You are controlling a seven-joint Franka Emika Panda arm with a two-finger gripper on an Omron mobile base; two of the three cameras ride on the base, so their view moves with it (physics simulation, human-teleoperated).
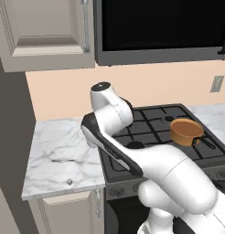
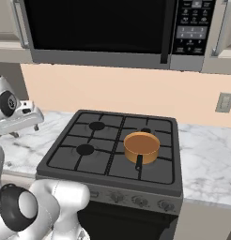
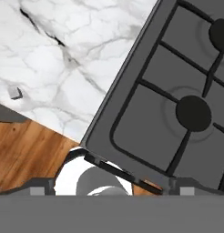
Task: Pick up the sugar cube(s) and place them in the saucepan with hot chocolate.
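Still pre-grasp: fingers (image 3: 107, 189) spread, empty.
Sugar cube (image 3: 14, 93) on table (image 3: 63, 54), up-left of fingers; reach there next.

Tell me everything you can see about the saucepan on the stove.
The saucepan is small, round and copper-orange, with a metallic look and a thin dark straight handle. It stands upright on the grate of the black gas stove, on the stove's right half, with the handle pointing toward the stove's front edge. Its inside looks orange-brown; whether there is liquid I cannot tell. Only the grate touches it.
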